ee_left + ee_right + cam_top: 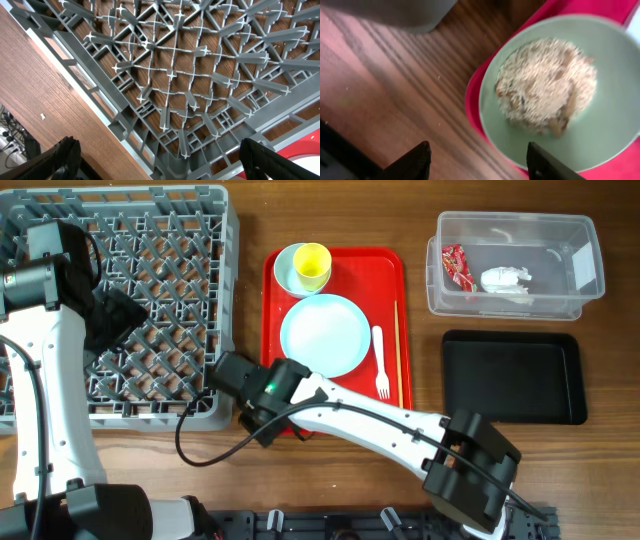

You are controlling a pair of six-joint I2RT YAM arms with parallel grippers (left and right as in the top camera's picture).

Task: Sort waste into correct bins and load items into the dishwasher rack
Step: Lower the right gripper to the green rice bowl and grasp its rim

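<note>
In the right wrist view a pale green bowl (605,125) holding beige rice scraps (545,82) sits on the red tray (473,107). My right gripper (480,162) is open and straddles the bowl's near rim, one finger over the table and one over the bowl. Overhead, that gripper (255,415) covers the tray's front left corner and hides the bowl. My left gripper (160,160) hangs open above a corner of the grey dishwasher rack (170,75). A blue plate (325,335), a yellow cup (312,265) in a blue bowl (285,270), a fork (380,360) and a stick (397,350) lie on the tray.
The clear tub (580,240) at the back right holds a red wrapper (458,267) and a white tissue (505,278). The black tray (512,375) lies in front of it. The rack (150,240) fills the left side, with my left arm across it.
</note>
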